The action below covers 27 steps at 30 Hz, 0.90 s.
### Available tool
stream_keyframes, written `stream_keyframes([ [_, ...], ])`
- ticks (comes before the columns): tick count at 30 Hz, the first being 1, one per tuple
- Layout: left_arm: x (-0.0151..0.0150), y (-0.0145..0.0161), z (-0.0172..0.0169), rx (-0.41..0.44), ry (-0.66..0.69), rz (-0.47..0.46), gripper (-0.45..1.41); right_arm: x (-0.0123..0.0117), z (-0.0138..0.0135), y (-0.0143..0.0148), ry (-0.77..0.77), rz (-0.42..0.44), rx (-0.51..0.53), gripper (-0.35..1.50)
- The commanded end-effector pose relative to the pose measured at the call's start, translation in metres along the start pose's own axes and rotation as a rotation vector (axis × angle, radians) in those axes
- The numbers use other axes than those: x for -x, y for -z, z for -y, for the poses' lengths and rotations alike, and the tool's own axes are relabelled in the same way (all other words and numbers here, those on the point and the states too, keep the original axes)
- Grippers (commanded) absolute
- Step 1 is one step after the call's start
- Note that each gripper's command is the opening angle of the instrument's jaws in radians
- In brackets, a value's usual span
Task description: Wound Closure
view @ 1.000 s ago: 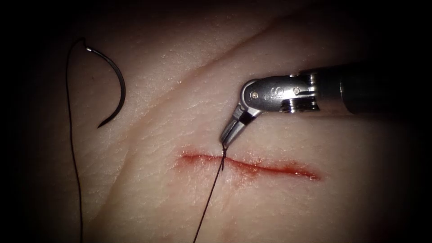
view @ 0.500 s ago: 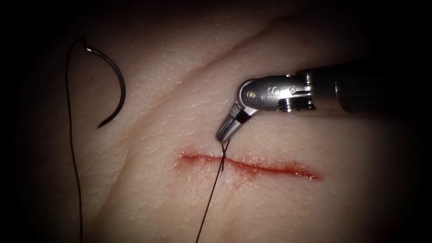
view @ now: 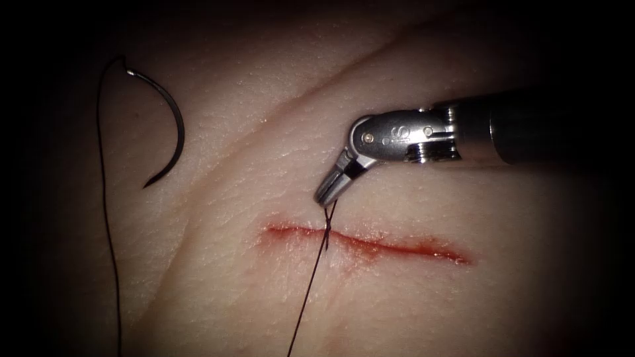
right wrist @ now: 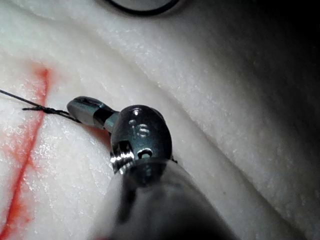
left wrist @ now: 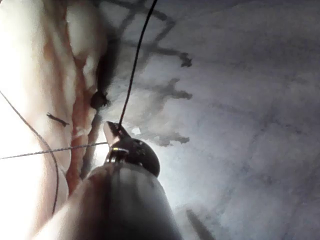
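My right tool [view: 324, 198] comes in from the right and stands just above the left part of the cut [view: 383, 247]. Its jaws are shut on a short strand of thread rising from a knot [view: 327, 229] on the cut. The right wrist view shows the same jaws [right wrist: 80, 107] close to the knot [right wrist: 39, 109]. A long thread [view: 305, 297] runs from the knot down toward the near edge. My left tool [left wrist: 112, 129] is shut on a taut thread [left wrist: 134, 65]. The curved needle [view: 177, 125] lies free on the tissue far left of the cut, held by neither tool.
The needle's own thread [view: 106, 198] trails from its blunt end down the far left of the tissue [view: 430, 311]. Red fluid stains the edges of the cut. A skin fold [view: 297, 99] runs diagonally above the tool.
My right tool has lifted slightly up and to the left from the knot, drawing a short strand of thread taut above the cut. The needle has not moved.
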Motion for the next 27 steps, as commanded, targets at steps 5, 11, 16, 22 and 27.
stream_keyframes([
  [5,-0.0003,-0.0002,0.0002,0.007,0.010,-0.006,-0.45,-0.0006,-0.0003,-0.0013,-0.002,-0.005,0.018,-0.35],
  [11,-0.0022,0.0012,0.0065,-0.059,-0.025,0.018,-0.45,-0.0023,-0.0001,-0.0005,-0.027,-0.036,0.104,0.84],
  [16,-0.0031,0.0024,0.0113,-0.084,-0.059,0.018,-0.45,-0.0044,0.0004,0.0016,-0.080,-0.084,0.188,1.26],
  [22,-0.0042,0.0041,0.0173,-0.115,-0.104,0.013,-0.45,-0.0068,0.0024,0.0047,-0.120,-0.131,0.342,1.42],
  [27,-0.0041,0.0045,0.0217,-0.126,-0.138,0.008,-0.45,-0.0074,0.0044,0.0052,-0.135,-0.140,0.453,1.30],
])
